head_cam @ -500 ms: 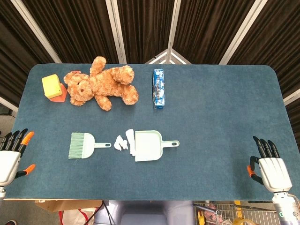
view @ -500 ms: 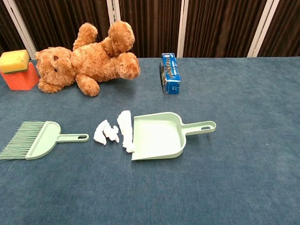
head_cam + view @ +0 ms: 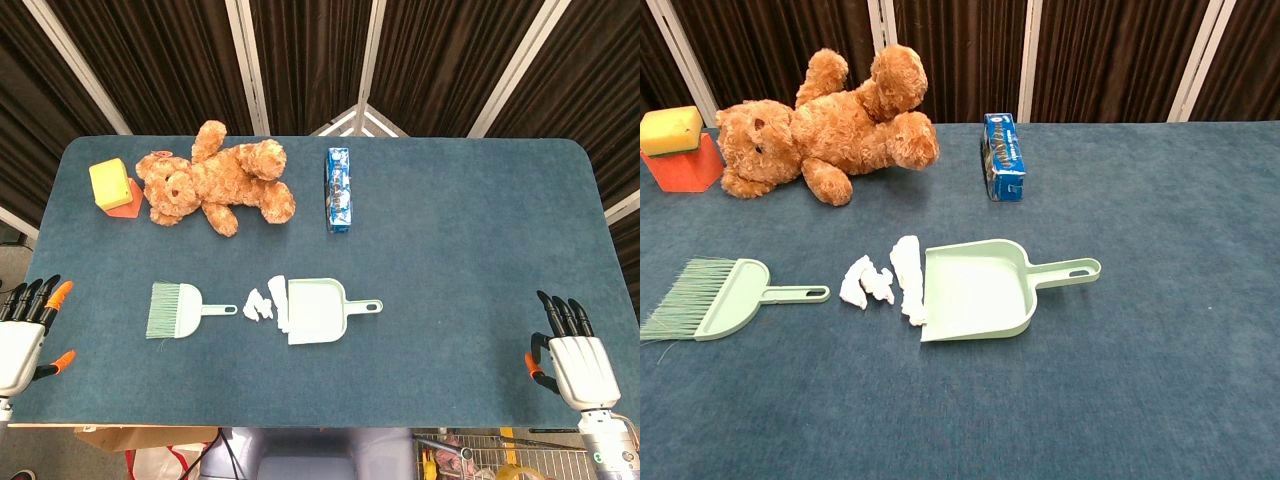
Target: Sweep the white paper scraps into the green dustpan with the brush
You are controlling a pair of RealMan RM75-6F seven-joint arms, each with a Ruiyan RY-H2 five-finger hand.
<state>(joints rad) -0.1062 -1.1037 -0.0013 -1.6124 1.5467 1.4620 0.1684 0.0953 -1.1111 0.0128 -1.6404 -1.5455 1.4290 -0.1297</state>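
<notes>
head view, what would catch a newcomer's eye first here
The big brown teddy bear lying on its back at the far left of the blue table stands out most, with a yellow block beside it. Near the middle, white paper scraps lie at the mouth of a green dustpan, and the brush lies just left of them.

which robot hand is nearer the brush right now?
Left. The left robot hand sits at the table's left edge, just left of the brush. The right robot hand is at the far right edge, beyond the dustpan.
</notes>
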